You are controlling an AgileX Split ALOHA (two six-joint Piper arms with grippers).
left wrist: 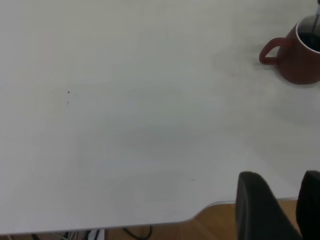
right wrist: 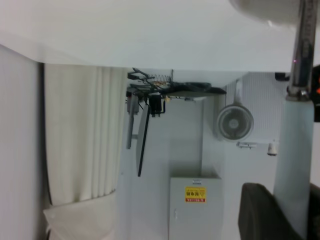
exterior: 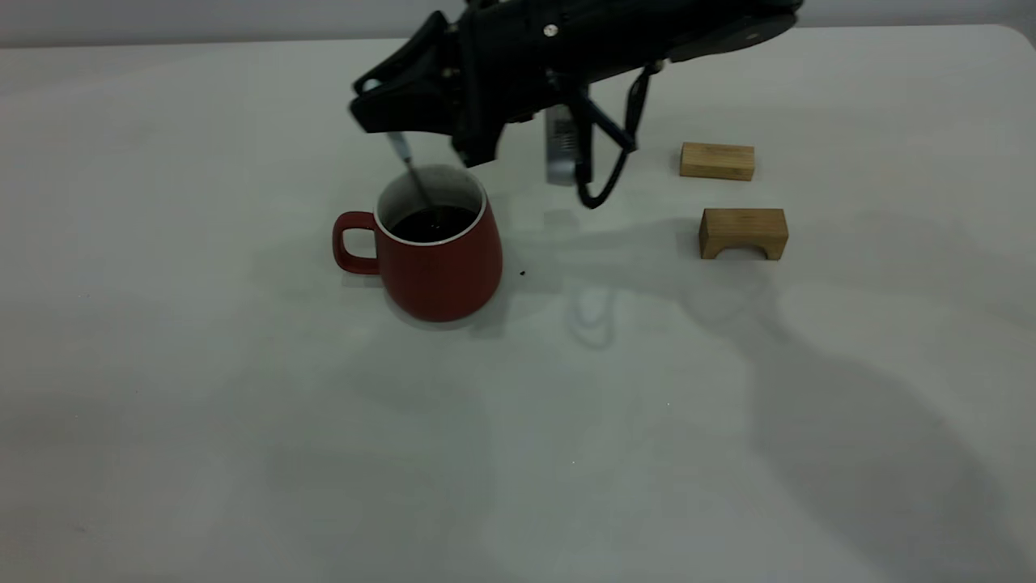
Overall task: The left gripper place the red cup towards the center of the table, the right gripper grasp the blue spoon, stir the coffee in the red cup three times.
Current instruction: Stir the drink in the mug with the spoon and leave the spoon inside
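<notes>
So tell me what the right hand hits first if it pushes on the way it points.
Probably the red cup: the right hand slants down just above its rim, spoon already dipping into the coffee.

An off-white surface [exterior: 243, 421] is carrying a red cup [exterior: 437, 263] near its middle, the loop handle pointing toward the left arm's side. Well apart on the right arm's side, two wooden blocks are lying: a flat block [exterior: 717, 160] farther back and an arched block [exterior: 743, 233] just in front. A tiny dark speck [exterior: 522, 273] is sitting beside the cup.
</notes>
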